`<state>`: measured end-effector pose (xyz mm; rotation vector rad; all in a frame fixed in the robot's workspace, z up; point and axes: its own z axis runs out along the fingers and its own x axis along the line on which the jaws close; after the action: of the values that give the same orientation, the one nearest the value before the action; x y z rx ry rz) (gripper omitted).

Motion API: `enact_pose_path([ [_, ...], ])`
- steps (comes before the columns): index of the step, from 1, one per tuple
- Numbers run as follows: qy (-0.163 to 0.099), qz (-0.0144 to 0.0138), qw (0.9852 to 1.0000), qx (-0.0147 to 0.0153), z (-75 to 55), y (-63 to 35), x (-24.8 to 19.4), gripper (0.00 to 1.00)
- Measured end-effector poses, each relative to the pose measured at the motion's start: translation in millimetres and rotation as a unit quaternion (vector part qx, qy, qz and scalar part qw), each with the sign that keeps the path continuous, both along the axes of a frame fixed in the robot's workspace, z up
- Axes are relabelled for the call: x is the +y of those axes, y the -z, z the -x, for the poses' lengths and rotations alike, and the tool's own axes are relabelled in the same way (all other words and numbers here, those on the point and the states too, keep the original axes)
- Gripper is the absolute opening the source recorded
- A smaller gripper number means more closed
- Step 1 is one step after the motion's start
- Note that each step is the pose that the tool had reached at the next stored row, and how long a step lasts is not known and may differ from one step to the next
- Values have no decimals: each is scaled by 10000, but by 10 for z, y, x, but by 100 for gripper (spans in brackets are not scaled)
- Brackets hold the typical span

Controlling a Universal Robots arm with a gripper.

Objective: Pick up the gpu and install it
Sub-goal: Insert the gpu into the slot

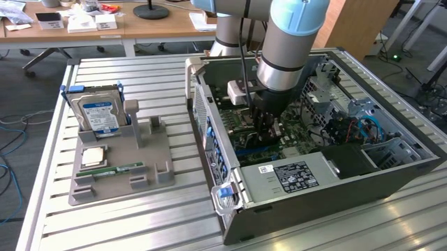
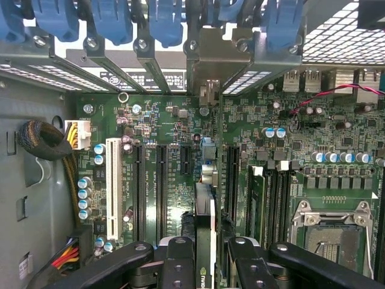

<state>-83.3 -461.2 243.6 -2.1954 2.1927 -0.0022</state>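
We've got a slatted aluminium bench [image 1: 140, 73] carrying a big grey steel computer case [image 1: 335, 204], lying open on its side with the arm reaching down into it. Well apart from the gripper, out on the bench, sits a grey plastic parts tray [image 1: 150, 149]. The blue-labelled silver hard drive [image 1: 100, 114] stands in it, so that's not our part.

Directly beneath the gripper is the dark green motherboard [image 2: 174, 120] with its rows of long black slots. The black two-fingered gripper [image 2: 204, 256] is clamped on the gpu [image 2: 204, 208], a thin dark card seen edge-on, running away from the fingers toward the case's rear slot openings.

So we'd say pickup is done and the card is lined up at a slot. Whether it's pushed fully home we can't tell, and it's not released yet.
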Motion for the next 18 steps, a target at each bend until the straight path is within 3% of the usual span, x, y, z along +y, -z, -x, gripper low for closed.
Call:
enact_pose_path([
  [18, 0, -2, 10000, -2, 0, 13, 0, 26],
])
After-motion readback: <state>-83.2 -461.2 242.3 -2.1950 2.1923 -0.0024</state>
